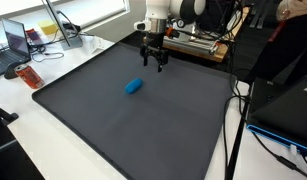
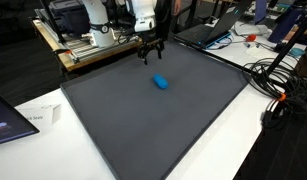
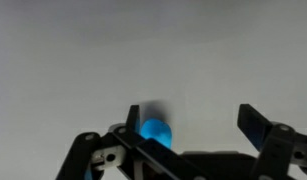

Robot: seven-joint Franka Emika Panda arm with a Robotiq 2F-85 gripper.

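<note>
1. Gripper (image 1: 154,62) is hanging over the mat (image 1: 113,125), close to the mat's edge on the robot-base side. Jaws are standing wide apart and clamping nothing.
2. Fingers (image 3: 255,122) are touching nothing. In the wrist view only bare mat is showing across most of the gap.
3. Blue piece (image 1: 133,87) is lying flat on the mat, below the gripper and out from it toward the mat's middle, clear of the fingertips. In both exterior views there is open mat between the two.
4. In the wrist view the blue piece (image 3: 156,131) is showing just inside one finger. Its lower part is being hidden by the gripper linkage.
5. Progress, my read: work is sitting at the very start. The gripper is near the piece but not down on it, with no contact and no grip. Lining up, coming down and closing are all left.
6. Counts: one gripper, one blue piece, one mat.
7. Further out, one wooden board (image 1: 198,46) is lying right behind the gripper.
8. Off the mat, well away from the gripper, two open laptops (image 1: 15,40) and one orange item (image 1: 30,77) are sitting.
9. Cables (image 2: 278,85) are trailing past the mat's other side; I cannot tell how many.
</note>
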